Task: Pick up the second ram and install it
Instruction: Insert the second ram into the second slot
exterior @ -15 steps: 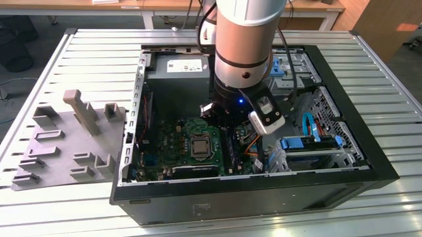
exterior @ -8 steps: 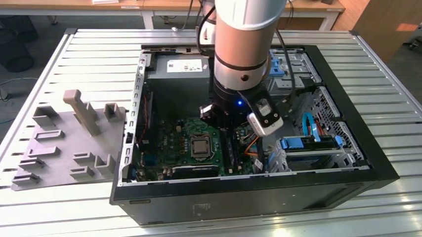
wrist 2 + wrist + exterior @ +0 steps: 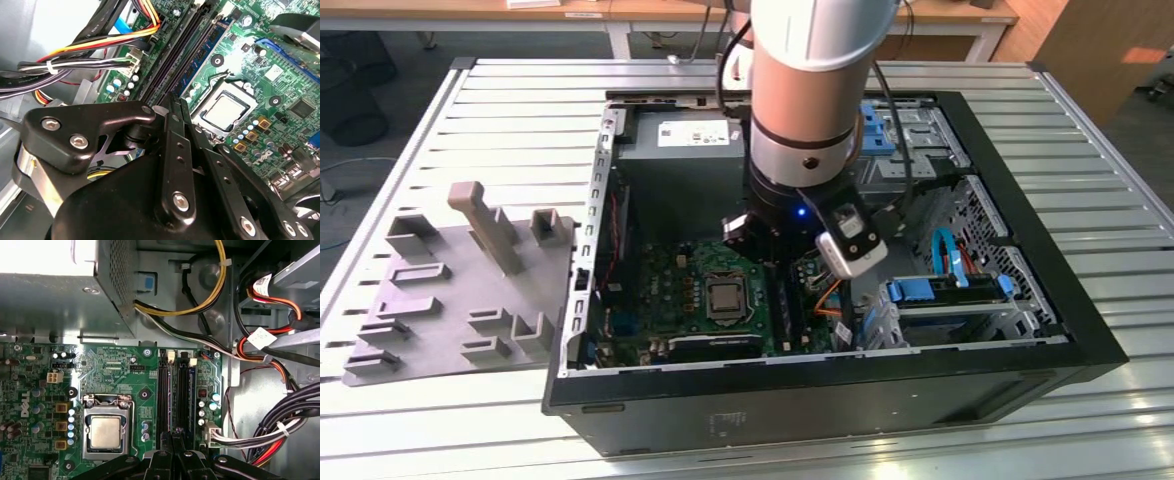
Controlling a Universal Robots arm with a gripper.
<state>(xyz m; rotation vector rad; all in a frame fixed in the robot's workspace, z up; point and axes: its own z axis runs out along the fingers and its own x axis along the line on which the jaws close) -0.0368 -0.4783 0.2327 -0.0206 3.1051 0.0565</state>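
Inside the case point(image 3: 1067, 330), the gripper point(image 3: 173, 102) is held low over the slots point(image 3: 173, 390), fingers pressed tight together. A ram point(image 3: 207, 52) is seen seated in the slot nearest the CPU point(image 3: 225, 111).

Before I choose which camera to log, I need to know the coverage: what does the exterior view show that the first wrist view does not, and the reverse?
Exterior view: the grey holder tray beside the open computer case on the slatted table, with the arm above the case.
First wrist view: the yellow cable, and the shut tips of the tool over the black memory slots.
Both: the green motherboard and its processor socket.
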